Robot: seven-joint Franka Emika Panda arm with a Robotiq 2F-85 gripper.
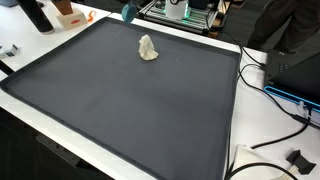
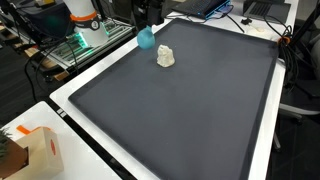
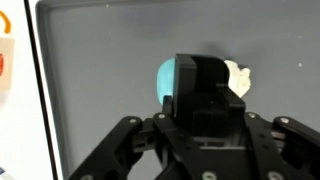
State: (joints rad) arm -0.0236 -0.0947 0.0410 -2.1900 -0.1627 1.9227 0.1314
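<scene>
Teal object (image 2: 146,38) held up over dark mat (image 2: 190,110) by your end effector (image 2: 148,22). Fingers pinching the teal object. White crumpled lump (image 2: 165,57) near on mat. White table (image 2: 80,82) rims mat

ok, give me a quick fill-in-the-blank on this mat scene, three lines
1. The crumpled white lump lies on the dark ___.
2. In the wrist view, the teal object shows to the ___ of the lump.
3. Of those two things, the pincer is nearer the ___ one.
Missing words: mat; left; teal.
</scene>
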